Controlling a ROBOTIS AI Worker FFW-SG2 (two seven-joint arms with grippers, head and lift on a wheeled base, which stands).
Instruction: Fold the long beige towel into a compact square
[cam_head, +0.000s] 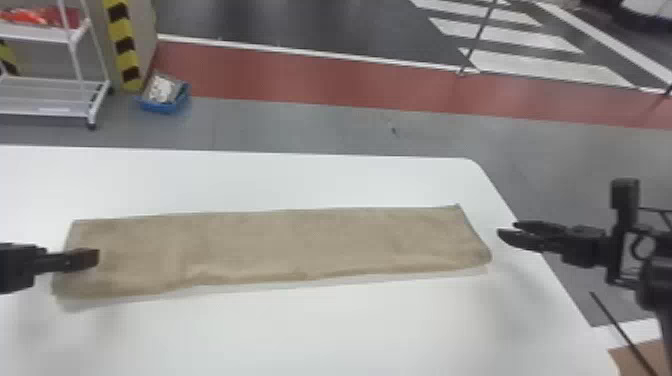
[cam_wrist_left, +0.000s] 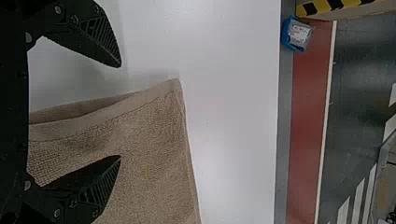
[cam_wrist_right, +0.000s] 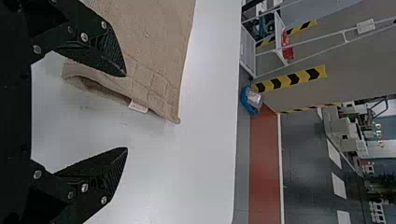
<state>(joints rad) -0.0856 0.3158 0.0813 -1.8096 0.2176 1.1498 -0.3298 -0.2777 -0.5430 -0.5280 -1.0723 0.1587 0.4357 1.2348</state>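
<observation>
The long beige towel (cam_head: 280, 245) lies flat as a wide strip across the white table. Over its left end is my left gripper (cam_head: 95, 257); in the left wrist view the left gripper (cam_wrist_left: 120, 112) stands open, with the towel's end edge (cam_wrist_left: 154, 95) between and beyond its fingers. My right gripper (cam_head: 506, 232) is just off the towel's right end, near the table's right edge. Seen from the right wrist, the right gripper (cam_wrist_right: 126, 112) is open, and the towel corner (cam_wrist_right: 163, 105) with a small white tag lies by one finger. Neither gripper holds the cloth.
The white table (cam_head: 300, 330) has its rounded far right corner beyond the towel and its right edge under the right gripper. On the floor past the table are a blue bin (cam_head: 162, 95) and a white wheeled rack (cam_head: 55, 95).
</observation>
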